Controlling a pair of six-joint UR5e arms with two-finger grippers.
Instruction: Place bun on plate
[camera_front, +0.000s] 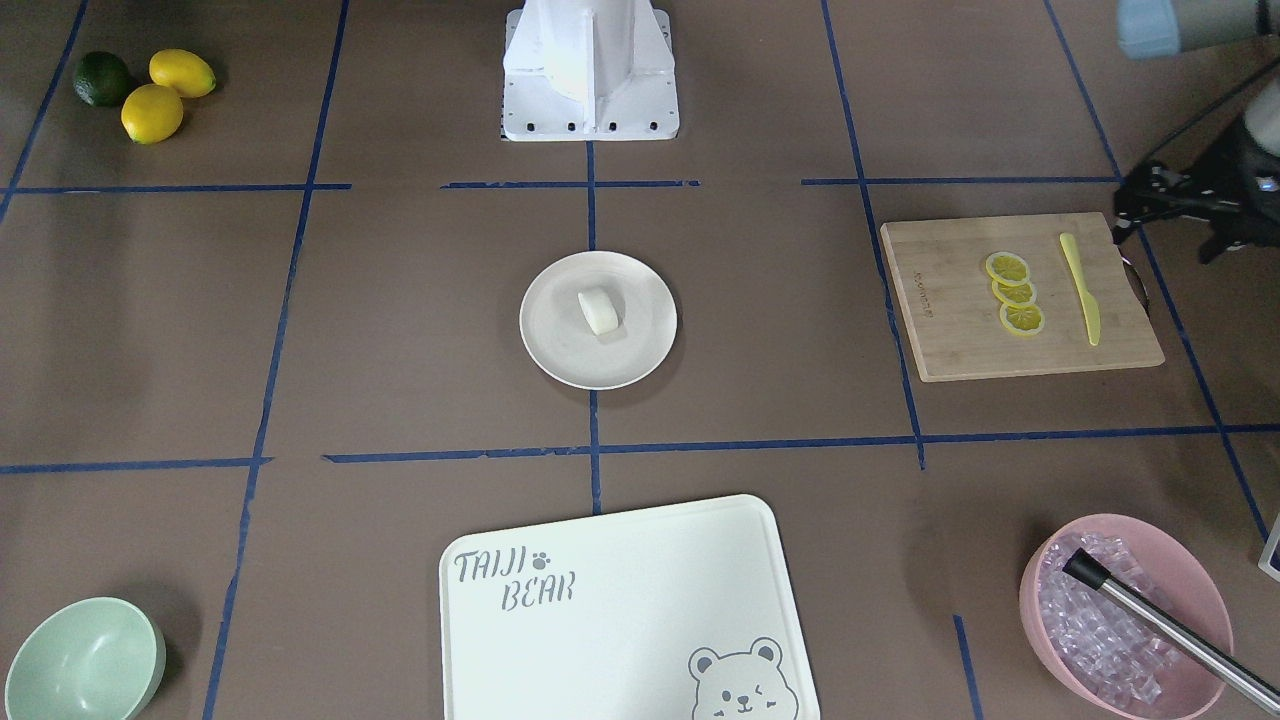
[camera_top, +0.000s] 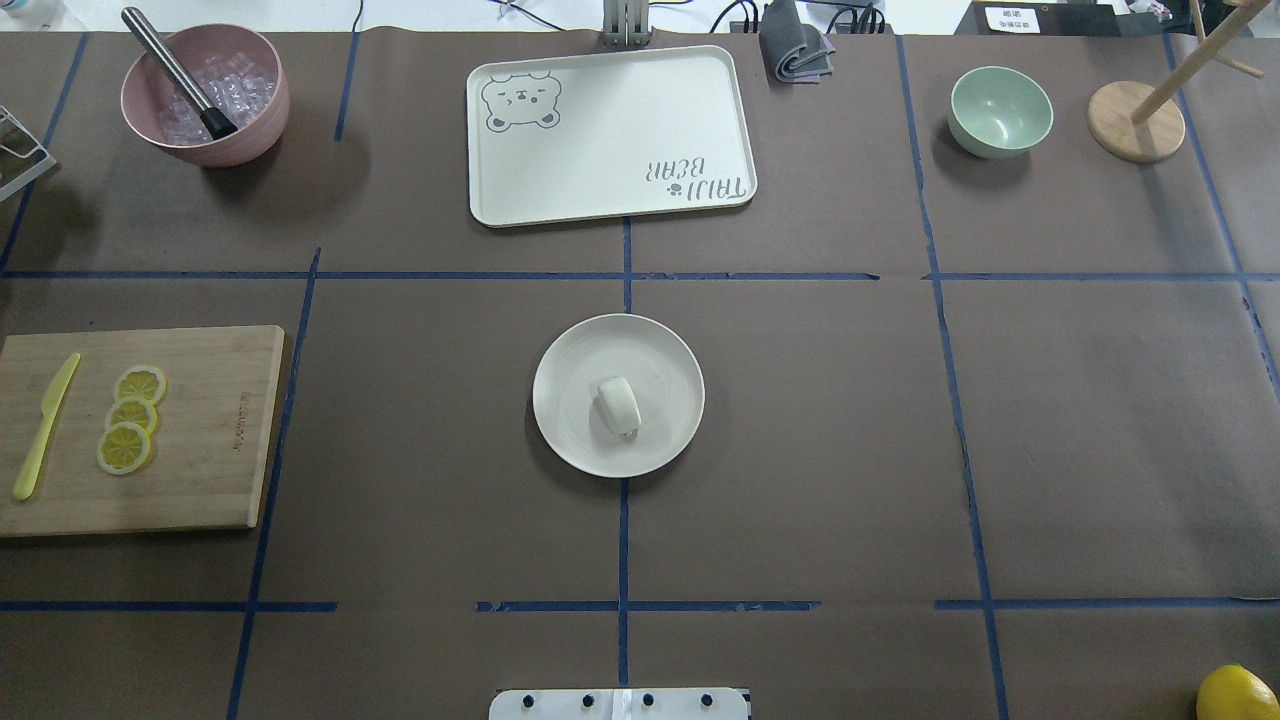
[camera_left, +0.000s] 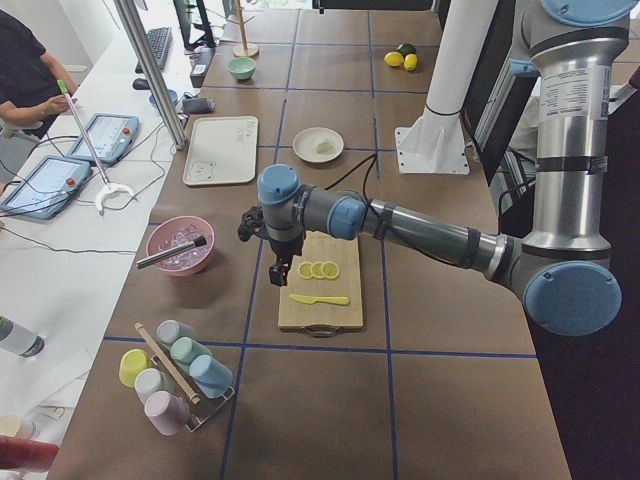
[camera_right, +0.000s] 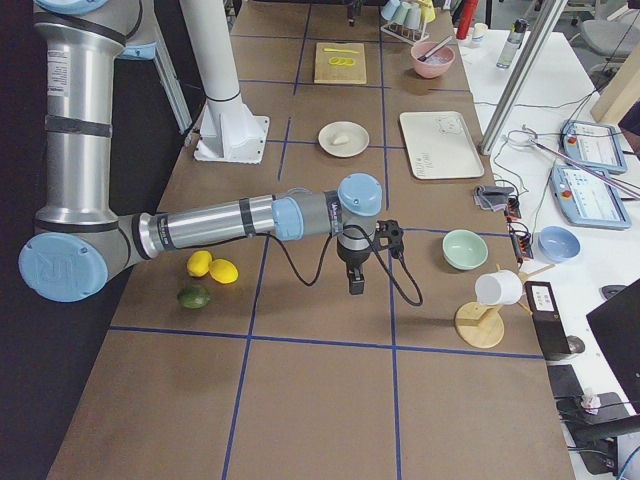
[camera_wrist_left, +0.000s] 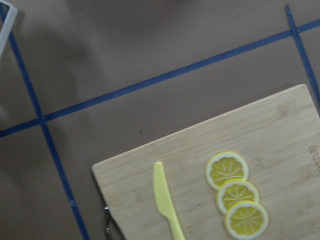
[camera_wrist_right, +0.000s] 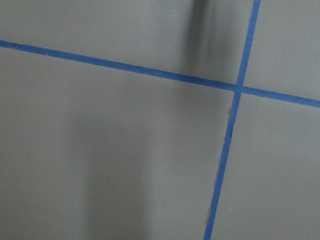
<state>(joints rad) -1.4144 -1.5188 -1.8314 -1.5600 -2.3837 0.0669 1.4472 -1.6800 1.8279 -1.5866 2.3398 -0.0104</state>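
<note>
The white bun (camera_top: 619, 405) lies on its side a little off the middle of the round cream plate (camera_top: 570, 440), at the table's centre; both also show in the front view, the bun (camera_front: 600, 311) on the plate (camera_front: 545, 350). Nothing touches them. My left gripper (camera_left: 284, 266) hangs above the far edge of the cutting board, well away from the plate; only a dark part of it (camera_front: 1190, 200) shows in the front view. My right gripper (camera_right: 356, 284) points down over bare table near the lemons. Both grippers are open.
A wooden cutting board (camera_top: 200, 480) holds three lemon slices (camera_top: 130, 418) and a yellow knife (camera_top: 42, 428). A pink bowl of ice (camera_top: 250, 130), a bear-print tray (camera_top: 600, 190), a mint bowl (camera_top: 1000, 112), a mug stand (camera_top: 1135, 125) and whole lemons (camera_front: 165, 90) ring the table.
</note>
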